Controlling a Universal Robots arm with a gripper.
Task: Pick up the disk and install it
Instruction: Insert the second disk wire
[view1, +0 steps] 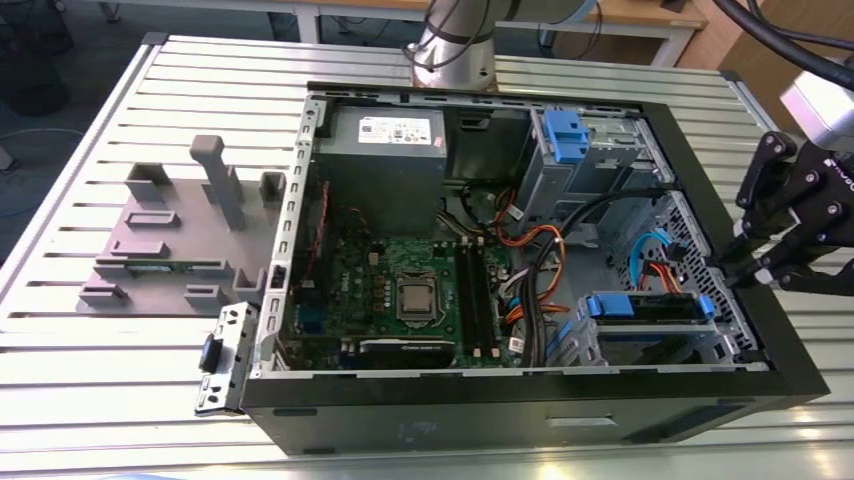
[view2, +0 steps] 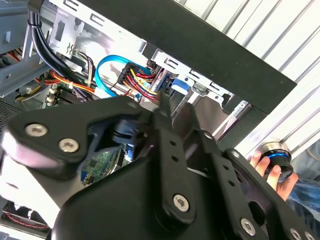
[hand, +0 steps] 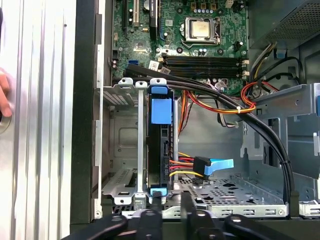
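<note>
The disk (view1: 647, 306) sits in the drive cage at the case corner nearest my gripper, its blue bracket facing up. In the first wrist view the disk (hand: 160, 145) stands on edge between the cage's metal rails, with red, yellow and blue cables plugged in beside it. My gripper (view1: 738, 268) hovers over the case's rim on the exterior view's right, a little apart from the disk. Its dark fingers (hand: 156, 206) stand a narrow gap apart with nothing between them. The second wrist view shows the gripper (view2: 173, 110) pointing into the case.
The open computer case (view1: 747, 380) lies on a slatted metal table (view1: 80, 340). Inside are a motherboard (view1: 407, 290), a power supply (view1: 387, 135), another blue bracket (view1: 567, 135) and loose cables (view1: 534, 290). A grey fixture (view1: 187, 230) stands left of the case. A person's hand (view2: 270, 167) rests on a round device.
</note>
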